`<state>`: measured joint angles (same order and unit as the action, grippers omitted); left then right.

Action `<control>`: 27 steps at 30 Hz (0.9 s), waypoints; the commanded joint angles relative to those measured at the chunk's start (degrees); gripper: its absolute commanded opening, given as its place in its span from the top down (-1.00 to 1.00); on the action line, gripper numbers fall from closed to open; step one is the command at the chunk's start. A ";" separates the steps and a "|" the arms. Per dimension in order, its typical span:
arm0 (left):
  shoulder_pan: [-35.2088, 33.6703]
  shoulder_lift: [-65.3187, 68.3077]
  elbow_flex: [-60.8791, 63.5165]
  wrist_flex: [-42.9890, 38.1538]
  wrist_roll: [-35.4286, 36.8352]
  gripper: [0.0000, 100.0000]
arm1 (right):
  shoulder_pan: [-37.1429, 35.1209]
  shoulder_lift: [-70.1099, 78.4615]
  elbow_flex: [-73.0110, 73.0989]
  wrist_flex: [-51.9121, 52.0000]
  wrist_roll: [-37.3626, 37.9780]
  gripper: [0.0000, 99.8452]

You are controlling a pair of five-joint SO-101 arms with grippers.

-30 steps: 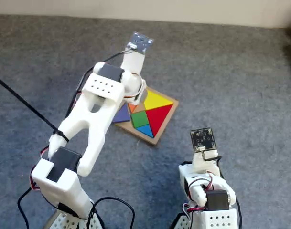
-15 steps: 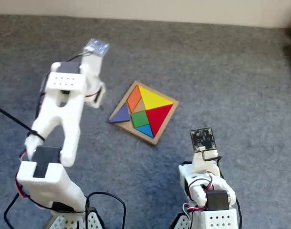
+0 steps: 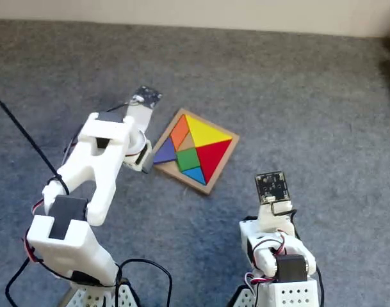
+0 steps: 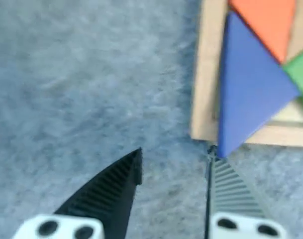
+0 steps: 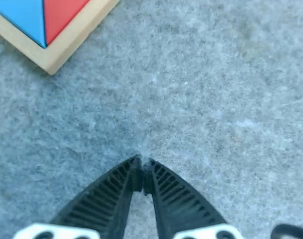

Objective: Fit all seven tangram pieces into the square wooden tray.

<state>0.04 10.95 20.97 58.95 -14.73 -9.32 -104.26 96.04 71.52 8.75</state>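
The square wooden tray (image 3: 221, 162) lies as a diamond on the grey carpet, holding orange, yellow, red, green and light blue pieces. A dark blue triangle (image 3: 164, 153) lies tilted over the tray's left rim, one tip sticking out past it. My left gripper (image 3: 145, 164) is low at that left corner and open. In the left wrist view the blue triangle (image 4: 251, 84) overhangs the tray rim (image 4: 205, 74), its tip right at one fingertip of the left gripper (image 4: 174, 154). My right gripper (image 5: 142, 164) is shut and empty over bare carpet, just short of the tray's near corner (image 5: 66, 42).
Grey carpet runs all around the tray. The right arm (image 3: 276, 243) is folded back near its base at the front right. A pale wall strip lines the far edge, and black cables trail along the left arm.
The left arm lifted off the tray, swung out to the left, then came back down to the tray's left corner beside the blue triangle. The right arm kept still.
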 commanded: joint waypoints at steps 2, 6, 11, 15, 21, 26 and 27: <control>3.12 -0.57 -2.95 -1.32 4.57 0.57 | 0.48 -1.89 8.22 0.57 -0.26 0.97; 4.79 -0.57 -6.29 -1.32 6.59 0.57 | 0.48 -1.89 8.22 0.57 -0.26 0.97; 9.10 -0.57 -11.30 -1.14 7.91 0.57 | 0.48 -1.89 8.22 0.57 -0.26 0.97; 13.14 -0.57 -15.69 -1.23 9.85 0.57 | 0.48 -1.89 8.22 0.57 -0.26 0.97; 18.51 0.75 -21.76 -1.41 9.76 0.57 | 0.48 -1.89 8.22 0.57 -0.26 0.97; 19.65 9.54 -28.88 -0.97 9.93 0.57 | 0.48 -1.89 8.22 0.57 -0.26 0.97; 19.47 11.12 -30.02 -0.88 9.93 0.57 | 0.48 -1.89 8.22 0.57 -0.26 0.97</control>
<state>18.68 18.15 -1.89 58.33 -5.23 -9.32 -104.26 96.04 71.52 8.75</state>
